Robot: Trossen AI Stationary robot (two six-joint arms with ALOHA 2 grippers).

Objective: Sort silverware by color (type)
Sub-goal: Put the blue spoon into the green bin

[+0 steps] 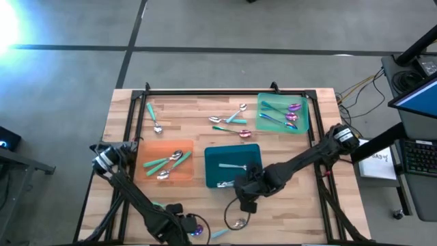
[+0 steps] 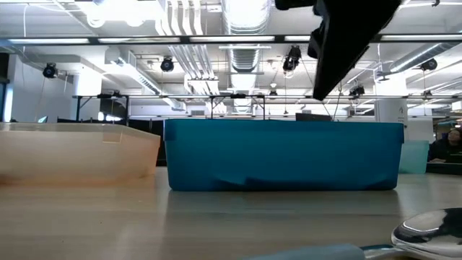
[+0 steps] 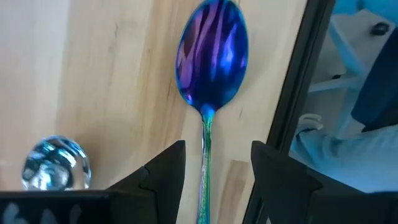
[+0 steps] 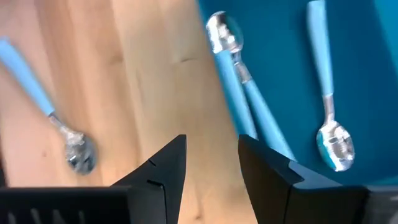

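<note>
Right wrist view showed the right gripper (image 4: 211,163) with its fingers apart and nothing between them, poised over bare wood at the near edge of the teal tray (image 4: 360,74). Inside that tray lay three blue-handled spoons (image 4: 239,78), one just over the rim, so a drop-off looked finished. Another blue-handled spoon (image 4: 53,115) lay loose on the tabletop nearby, a likely next pick: it would call for the arm to swing across, line the fingers up across the handle and descend.

From above, the right arm reached diagonally in from the table's right side, its wrist bent down at the tray's front edge. The left gripper (image 3: 211,168), at the table's front edge, had its fingers spread on either side of an iridescent purple-blue spoon (image 3: 212,59) lying flat on the wood, not visibly pinching it; that one probably belonged in the green tray (image 1: 304,124).
</note>
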